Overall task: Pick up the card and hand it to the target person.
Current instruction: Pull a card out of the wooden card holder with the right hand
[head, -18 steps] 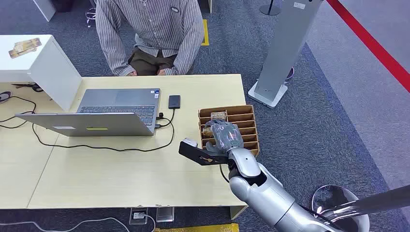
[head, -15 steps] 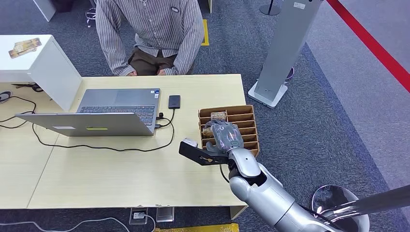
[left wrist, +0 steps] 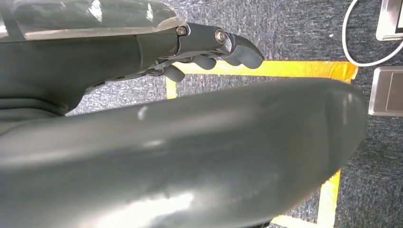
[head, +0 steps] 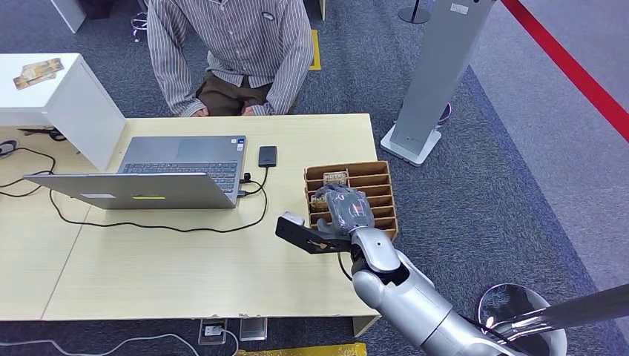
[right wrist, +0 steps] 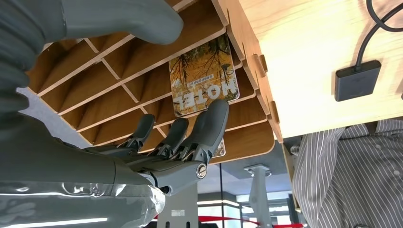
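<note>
The card, printed with autumn trees and the word HOTEL, stands in a slot of the brown wooden rack at the desk's right end. My right hand hovers over the rack's middle slots, palm down. In the right wrist view its dark fingers reach the card's edge on one side. The thick thumb stays on the other side, apart from the card. A second card stands in a far slot. My left hand hangs over the carpet, holding nothing. The person sits behind the desk.
An open laptop with a black cable and a small black device lie left of the rack. A white box stands at the far left. A grey stand rises right of the desk, on the carpet.
</note>
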`<action>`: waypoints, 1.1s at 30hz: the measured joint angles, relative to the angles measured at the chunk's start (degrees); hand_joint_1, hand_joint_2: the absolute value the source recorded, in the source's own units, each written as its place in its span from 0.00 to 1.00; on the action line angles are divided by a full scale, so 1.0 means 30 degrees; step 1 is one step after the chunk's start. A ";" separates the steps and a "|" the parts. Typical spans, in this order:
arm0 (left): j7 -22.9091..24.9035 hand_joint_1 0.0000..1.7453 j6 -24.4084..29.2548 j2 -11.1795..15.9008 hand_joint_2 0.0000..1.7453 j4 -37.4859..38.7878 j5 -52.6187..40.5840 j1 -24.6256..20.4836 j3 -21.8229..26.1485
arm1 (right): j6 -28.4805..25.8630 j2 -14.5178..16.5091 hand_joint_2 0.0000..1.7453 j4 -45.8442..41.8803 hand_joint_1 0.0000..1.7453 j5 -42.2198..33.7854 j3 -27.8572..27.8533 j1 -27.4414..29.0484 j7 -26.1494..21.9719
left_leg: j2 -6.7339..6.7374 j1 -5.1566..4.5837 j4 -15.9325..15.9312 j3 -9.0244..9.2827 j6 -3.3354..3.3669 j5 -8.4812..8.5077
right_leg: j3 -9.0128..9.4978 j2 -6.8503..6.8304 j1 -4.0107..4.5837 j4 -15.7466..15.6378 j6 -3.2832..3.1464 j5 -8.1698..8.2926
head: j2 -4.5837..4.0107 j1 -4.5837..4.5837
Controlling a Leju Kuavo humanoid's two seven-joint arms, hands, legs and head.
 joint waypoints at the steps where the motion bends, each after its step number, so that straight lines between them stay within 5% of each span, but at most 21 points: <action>1: 0.0000 0.00 -0.0011 0.0000 0.00 0.0000 0.0000 0.0000 0.0000 | -0.0014 0.0000 1.00 0.0004 0.40 -0.0033 -0.0004 -0.0011 0.0015 | 0.0000 0.0000 0.0000 0.0000 0.0000 0.0000 | 0.0000 0.0000 0.0000 0.0000 0.0000 0.0000 | 0.0000 0.0000; 33: 0.0007 0.00 -0.0029 0.0000 0.00 0.0000 0.0036 -0.0001 0.0000 | -0.0461 0.0000 1.00 0.0782 0.47 -0.0464 -0.0373 -0.0287 -0.0200 | 0.0000 0.0000 0.0000 0.0003 0.0000 0.0000 | 0.0001 0.0000 0.0000 0.0000 0.0000 0.0000 | 0.0002 -0.0004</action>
